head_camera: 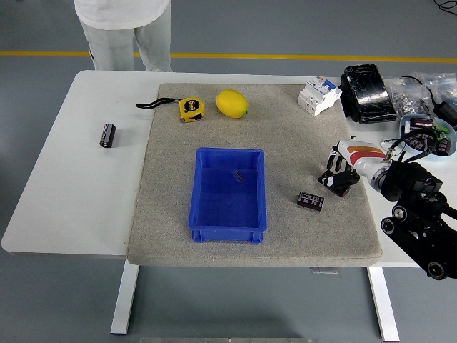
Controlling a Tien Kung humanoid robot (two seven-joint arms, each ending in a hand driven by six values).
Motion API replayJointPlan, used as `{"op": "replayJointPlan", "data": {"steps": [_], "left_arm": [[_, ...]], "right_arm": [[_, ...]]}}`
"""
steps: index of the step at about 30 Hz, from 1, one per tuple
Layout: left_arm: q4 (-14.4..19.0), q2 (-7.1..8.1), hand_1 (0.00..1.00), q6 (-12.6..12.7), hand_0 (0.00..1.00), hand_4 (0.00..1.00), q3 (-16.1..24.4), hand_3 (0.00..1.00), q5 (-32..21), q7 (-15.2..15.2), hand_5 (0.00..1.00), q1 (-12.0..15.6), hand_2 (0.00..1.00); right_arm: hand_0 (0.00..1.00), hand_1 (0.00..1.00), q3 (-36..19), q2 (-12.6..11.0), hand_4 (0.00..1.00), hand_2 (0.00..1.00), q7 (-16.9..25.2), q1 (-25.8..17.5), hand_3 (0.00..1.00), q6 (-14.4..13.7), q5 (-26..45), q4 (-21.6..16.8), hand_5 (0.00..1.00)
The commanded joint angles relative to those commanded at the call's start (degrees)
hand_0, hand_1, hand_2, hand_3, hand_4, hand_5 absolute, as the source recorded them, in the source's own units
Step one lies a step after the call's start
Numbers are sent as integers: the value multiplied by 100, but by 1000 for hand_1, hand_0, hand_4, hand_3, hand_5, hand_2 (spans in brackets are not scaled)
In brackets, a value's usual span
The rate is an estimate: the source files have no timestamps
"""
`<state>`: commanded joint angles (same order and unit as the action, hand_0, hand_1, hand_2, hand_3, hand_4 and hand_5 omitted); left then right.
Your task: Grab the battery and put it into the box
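A small black battery with a pale label lies on the grey mat, right of the blue box. The box is open-topped, with a small dark scrap on its floor. My right hand hovers just up and right of that battery, a short gap away, its black fingers hanging loosely and holding nothing. A second black cylindrical cell lies on the bare white table at the far left. My left arm does not show.
A yellow tape measure and a lemon lie at the mat's far edge. A white breaker, a black wrapped block and a bowl of parts crowd the right. A person stands at the far side.
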<state>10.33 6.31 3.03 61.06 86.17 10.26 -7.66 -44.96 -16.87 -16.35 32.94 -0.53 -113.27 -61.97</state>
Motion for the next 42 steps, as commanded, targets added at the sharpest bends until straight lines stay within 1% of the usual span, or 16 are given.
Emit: {"op": "replayJointPlan", "data": {"steps": [5,6,10,12,15,23,24,29,30,35,36,41,42], "left_arm": [[-1,7,565,7,603,732,2,690,-3,-10,704,-18,610],[-1,8,564,7,602,732,-3,690,-6,-10,704,-20,609],[-1,7,564,9,602,732,-13,690,-16,-6,704,-30,609],[-1,8,564,9,601,733,-11,689,-18,-6,706,-28,609],[-1,5,564,7,601,733,-22,689,-23,0,706,-30,609],[1,-5,565,-2,600,732,-65,689,-66,9,704,-28,609],[1,-6,567,-3,602,732,-69,689,-71,10,704,-27,609],[6,-10,567,-9,602,732,-107,689,-108,18,704,-29,609],[6,-9,566,-11,602,732,-117,690,-117,18,704,-30,608],[8,-9,566,-20,602,732,-143,690,-135,23,704,-37,608],[8,-8,566,-21,602,732,-149,690,-142,22,702,-37,608],[11,-10,566,-27,602,732,-167,690,-148,29,702,-42,608],[11,-10,566,-27,603,732,-170,690,-153,28,702,-42,609]], "right_arm": [[537,456,-190,-44,998,564,-33,-60,552,117,-133,-162,576],[549,470,-228,-50,998,592,-40,-74,603,132,-156,-193,610],[549,470,-391,-97,998,592,-84,-172,603,212,-212,-330,610],[552,473,-422,-121,998,594,-102,-212,622,245,-209,-365,626],[552,473,-444,-145,998,594,-118,-263,622,267,-203,-390,626],[546,470,-416,-136,998,586,-143,-319,620,257,-225,-243,627],[523,462,-417,-134,998,576,-143,-324,609,249,-232,-218,627],[523,462,-405,-122,998,576,-165,-339,609,211,-237,-111,627],[496,433,-407,-118,998,533,-169,-344,548,203,-236,-102,631],[496,433,-355,-104,998,533,-193,-344,548,142,-248,-76,631],[427,382,-343,-98,998,457,-195,-338,474,130,-262,-65,597],[427,382,-285,-71,998,457,-220,-308,474,84,-296,-2,597],[295,326,-277,-64,991,391,-223,-306,445,70,-306,13,545]]}}
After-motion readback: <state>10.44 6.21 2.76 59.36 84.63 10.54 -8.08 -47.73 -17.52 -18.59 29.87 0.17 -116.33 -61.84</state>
